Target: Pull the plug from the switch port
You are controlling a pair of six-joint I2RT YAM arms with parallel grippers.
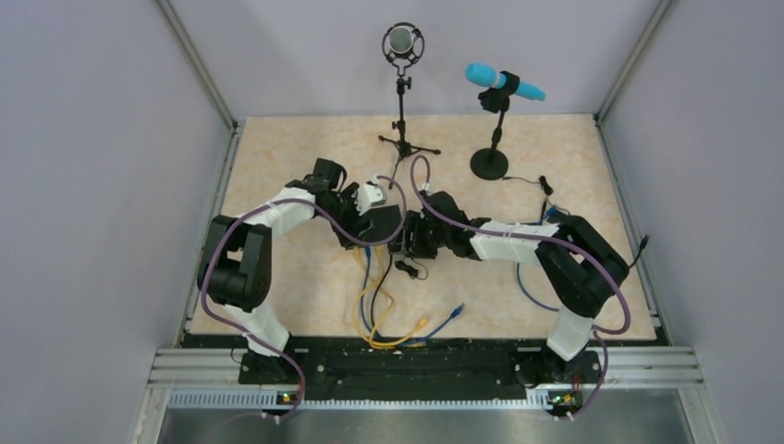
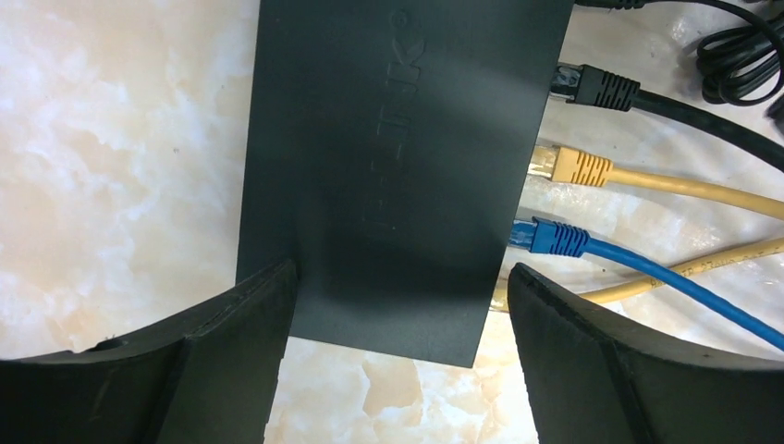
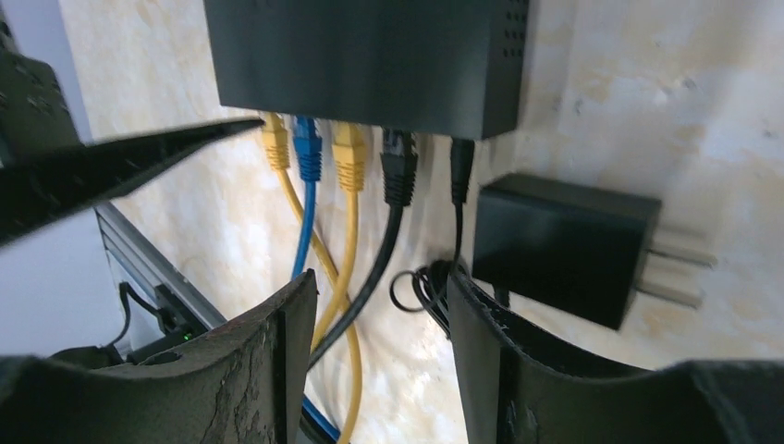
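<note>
The flat black switch box (image 2: pixel 388 139) lies on the marble table. On its cable edge sit a black plug (image 2: pixel 596 88), a yellow plug (image 2: pixel 578 168) and a blue plug (image 2: pixel 550 238). My left gripper (image 2: pixel 402 305) is open, one finger on each side of the box's near end, holding nothing. In the right wrist view the box (image 3: pixel 370 55) has yellow (image 3: pixel 275 139), blue (image 3: pixel 307 148), yellow (image 3: pixel 349 153) and black (image 3: pixel 399 166) plugs in its ports. My right gripper (image 3: pixel 379 287) is open over the cables, short of the plugs. From above, both grippers (image 1: pixel 398 229) hide parts of the box.
A black power adapter (image 3: pixel 564 245) lies right of the cables, its thin lead (image 3: pixel 461 166) plugged into the box. Loose yellow and blue cables (image 1: pixel 388 314) run toward the near edge. A tripod microphone (image 1: pixel 403 92) and a round-base stand with a blue microphone (image 1: pixel 490 162) stand at the back.
</note>
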